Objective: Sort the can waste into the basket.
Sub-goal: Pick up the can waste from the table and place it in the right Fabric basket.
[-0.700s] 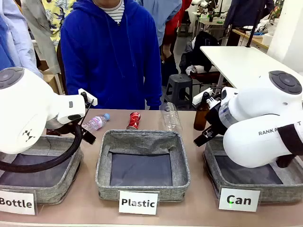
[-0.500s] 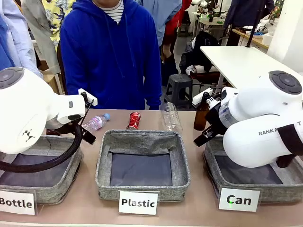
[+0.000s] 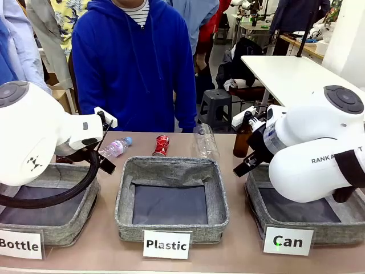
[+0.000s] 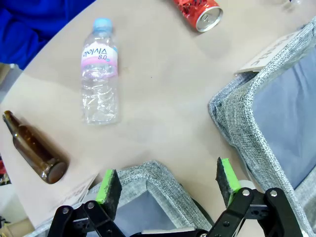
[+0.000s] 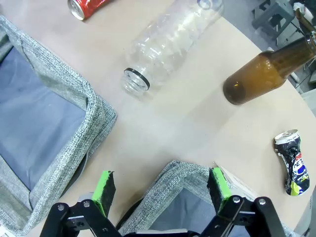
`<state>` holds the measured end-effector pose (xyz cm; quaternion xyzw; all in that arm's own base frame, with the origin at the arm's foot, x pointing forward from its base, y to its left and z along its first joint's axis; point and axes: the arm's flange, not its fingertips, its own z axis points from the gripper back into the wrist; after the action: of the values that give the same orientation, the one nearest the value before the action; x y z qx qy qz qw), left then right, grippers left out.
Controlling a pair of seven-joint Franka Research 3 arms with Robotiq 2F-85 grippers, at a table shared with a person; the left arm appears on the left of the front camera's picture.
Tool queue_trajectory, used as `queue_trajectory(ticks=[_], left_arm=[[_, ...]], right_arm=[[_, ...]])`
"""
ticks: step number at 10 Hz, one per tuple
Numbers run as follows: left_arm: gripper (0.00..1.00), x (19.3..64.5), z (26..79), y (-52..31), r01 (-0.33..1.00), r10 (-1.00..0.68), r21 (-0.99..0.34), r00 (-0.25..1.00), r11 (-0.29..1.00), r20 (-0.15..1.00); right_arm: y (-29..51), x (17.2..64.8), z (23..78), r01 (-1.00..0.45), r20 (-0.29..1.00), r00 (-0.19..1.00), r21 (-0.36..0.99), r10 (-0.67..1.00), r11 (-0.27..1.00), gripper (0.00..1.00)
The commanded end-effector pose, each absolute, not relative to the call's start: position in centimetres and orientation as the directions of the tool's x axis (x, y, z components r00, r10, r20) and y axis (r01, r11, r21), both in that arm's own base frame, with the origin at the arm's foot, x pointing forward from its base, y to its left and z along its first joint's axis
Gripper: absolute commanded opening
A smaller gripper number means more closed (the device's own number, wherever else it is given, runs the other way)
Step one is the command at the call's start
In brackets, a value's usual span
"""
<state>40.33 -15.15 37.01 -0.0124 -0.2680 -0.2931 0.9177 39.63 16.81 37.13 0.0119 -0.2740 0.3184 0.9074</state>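
Two crushed cans: the red can (image 3: 161, 145) lies at the table (image 3: 236, 246)'s far edge, the dark can (image 5: 292, 163) near its rounded corner past the Can basket (image 3: 256, 202). We judge them light, thin and slippery, best pinched across the flattened middle. Our left gripper (image 4: 168, 183) and right gripper (image 5: 160, 190) gape wide, empty.

- A robot lab or test room rather than a home: a left robot arm (image 3: 34, 137) and a right robot arm (image 3: 319, 154), both white, stand at one tan surface (image 3: 181, 149).
- Along its near edge, grey baskets (image 3: 171, 165) bear printed cards: "Bottle" card (image 3: 20, 244), "Plastic" card (image 3: 166, 245), "Can" card (image 3: 288, 241).
- A person in a blue hoodie (image 3: 134, 63) stands at the far edge.
- Behind are a white table (image 3: 291, 71), a dark stool (image 3: 215, 103) and hanging clothes (image 3: 57, 28).
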Motion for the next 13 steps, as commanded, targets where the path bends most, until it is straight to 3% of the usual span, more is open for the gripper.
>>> queue_trajectory(ticks=[1,8,10,11,13], left_arm=[[1.00,40.3,37.0,-15.2,0.545,-0.532,0.135,0.684,0.827,0.499],[1.00,40.3,37.0,-15.1,0.545,-0.531,0.134,0.685,0.828,0.499],[1.00,38.4,42.1,-14.6,0.563,-0.493,0.036,0.688,0.825,0.533],[1.00,36.7,47.1,-16.2,0.517,-0.389,-0.116,0.756,0.848,0.527],[1.00,33.7,52.7,-15.1,0.500,-0.307,-0.287,0.799,0.817,0.517]], right_arm=[[16.8,39.6,37.1,-0.584,0.505,0.647,-0.153,0.571,0.797,1.00],[17.3,39.6,37.6,-0.591,0.474,0.665,-0.137,0.577,0.795,1.00],[18.1,38.8,42.0,-0.474,0.462,0.775,-0.028,0.432,0.880,1.00],[18.3,37.8,45.7,-0.362,0.440,0.848,0.070,0.297,0.930,1.00],[16.6,34.7,50.8,-0.359,0.358,0.903,0.317,0.240,0.878,1.00]])
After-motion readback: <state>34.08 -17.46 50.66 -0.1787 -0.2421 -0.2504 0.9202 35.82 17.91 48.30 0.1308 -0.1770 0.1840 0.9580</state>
